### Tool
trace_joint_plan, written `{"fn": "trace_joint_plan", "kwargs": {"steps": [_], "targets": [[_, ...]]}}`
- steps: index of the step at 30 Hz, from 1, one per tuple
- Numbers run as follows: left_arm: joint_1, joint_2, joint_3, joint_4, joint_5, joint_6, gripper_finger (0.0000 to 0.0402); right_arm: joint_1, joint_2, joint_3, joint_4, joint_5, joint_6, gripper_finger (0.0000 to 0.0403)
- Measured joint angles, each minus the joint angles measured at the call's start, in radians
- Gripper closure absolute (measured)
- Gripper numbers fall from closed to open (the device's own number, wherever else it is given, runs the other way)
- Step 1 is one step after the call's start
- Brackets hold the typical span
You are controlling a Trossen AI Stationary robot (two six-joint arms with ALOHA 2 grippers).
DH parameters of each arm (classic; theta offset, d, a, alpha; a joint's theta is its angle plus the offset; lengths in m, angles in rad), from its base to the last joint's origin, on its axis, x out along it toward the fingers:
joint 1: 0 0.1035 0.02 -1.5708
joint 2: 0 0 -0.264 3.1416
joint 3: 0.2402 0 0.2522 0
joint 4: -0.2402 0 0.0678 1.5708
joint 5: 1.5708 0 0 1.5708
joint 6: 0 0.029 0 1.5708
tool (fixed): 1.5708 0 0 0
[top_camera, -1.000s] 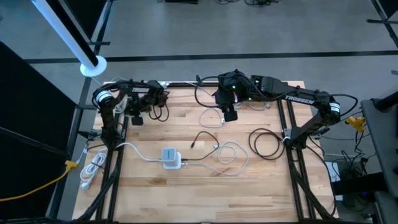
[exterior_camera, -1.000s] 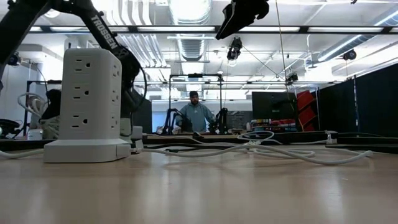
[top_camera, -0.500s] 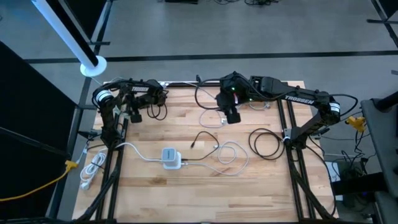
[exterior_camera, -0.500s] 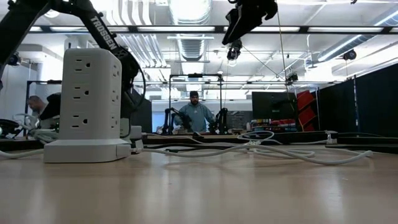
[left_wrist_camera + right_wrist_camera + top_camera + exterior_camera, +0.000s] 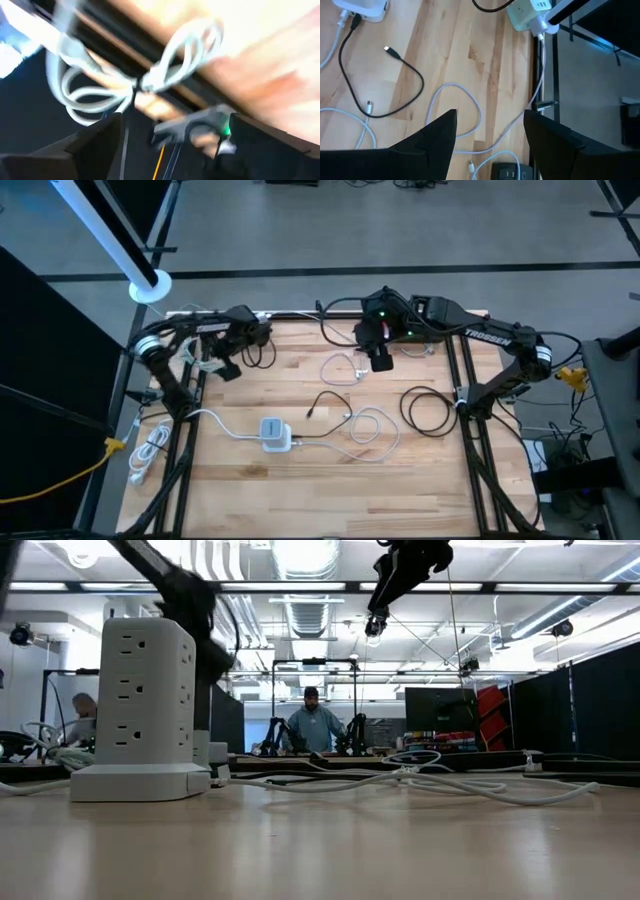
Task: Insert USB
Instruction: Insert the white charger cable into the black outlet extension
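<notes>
High view, item list. Wooden table, light planks, dark frame.

White power strip tower: stands on the left-centre of the table, its white cord running off toward the left edge. In the low view the same tower stands upright at the near left, outlets facing the camera.

Black USB cable: lies loose on the wood just right of the tower, one plug end free near the table's middle. The right wrist view shows it as a black curve with a small plug lying flat on the planks, touched by no gripper.

White cables: loose loops on the table right of the black cable; a further white loop lies nearer the far edge. A black coil lies toward the right side.

Left gripper: at the far left corner of the table, above the wood, holding nothing. Its fingers stand wide apart in the left wrist view, with a bundled white cord seen blurred beyond them.

Right gripper: raised over the far centre of the table, well above the cables. Its fingers are spread with only bare wood and cable between them; nothing held.

Low view, background: a person stands far behind the table.
</notes>
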Motion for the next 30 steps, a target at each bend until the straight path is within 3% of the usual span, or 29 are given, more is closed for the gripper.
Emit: {"fn": "trace_joint_plan", "kwargs": {"steps": [4,9,13,18,24,30], "targets": [[-0.033,-0.173,0.006,0.231,0.023,-0.108,0.006,-0.013,-0.016,0.0,-0.002,0.0,0.001,0.0183],[-0.035,-0.334,0.002,0.652,0.047,-0.263,0.0068,-0.018,-0.034,0.0,-0.022,0.0,0.001,0.0188],[-0.032,-0.359,0.002,1.032,0.072,-0.234,0.0076,-0.017,-0.035,0.0,-0.072,-0.002,0.015,0.0194],[-0.034,-0.311,0.002,1.415,0.227,-0.142,0.0087,-0.022,-0.035,0.0,-0.206,0.024,0.096,0.0197],[-0.037,-0.3,0.013,1.632,0.288,-0.16,0.0088,-0.085,-0.04,-0.003,-0.399,0.062,0.295,0.0197],[-0.071,-0.357,0.013,1.753,0.427,-0.153,0.0088,-0.169,-0.037,-0.073,-0.348,0.061,0.402,0.0198]]}}
